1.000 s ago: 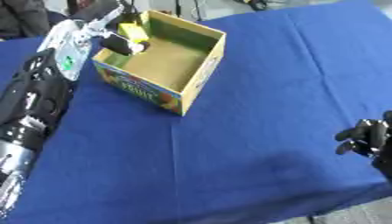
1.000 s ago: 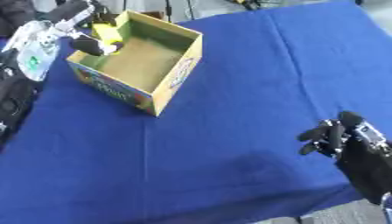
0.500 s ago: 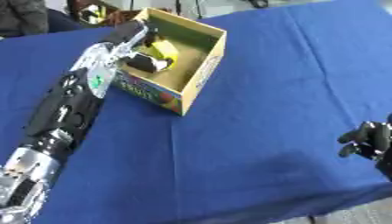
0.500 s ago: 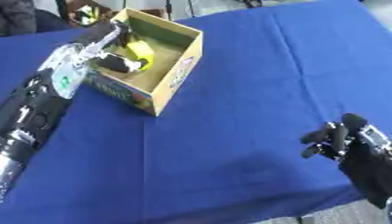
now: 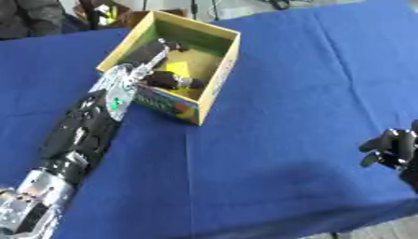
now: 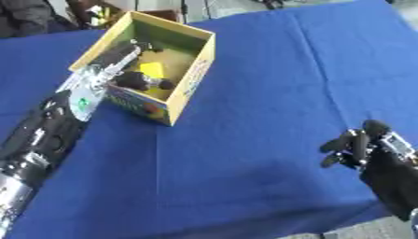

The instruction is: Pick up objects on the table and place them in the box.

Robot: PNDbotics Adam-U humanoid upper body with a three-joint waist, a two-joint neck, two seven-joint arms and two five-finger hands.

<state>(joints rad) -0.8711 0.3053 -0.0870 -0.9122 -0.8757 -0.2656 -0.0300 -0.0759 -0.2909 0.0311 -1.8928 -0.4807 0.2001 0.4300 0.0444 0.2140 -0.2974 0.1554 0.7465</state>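
An open yellow cardboard box with a printed front stands at the back left of the blue table. My left arm comes up from the lower left, and my left hand is down inside the box. Fingers and thumb are spread open beside a yellow object that sits low on the box floor. Only part of that object is hidden by the hand. Far from the box, my right hand is held above the table at the right edge, fingers pointing left and relaxed, holding nothing.
The blue cloth covers the whole table, and its front edge runs along the bottom right. Dark clutter and a yellow-black item lie beyond the far edge behind the box.
My left hand has carried the yellow object from above the box's near left rim down into the box. The right hand has stayed where it was.
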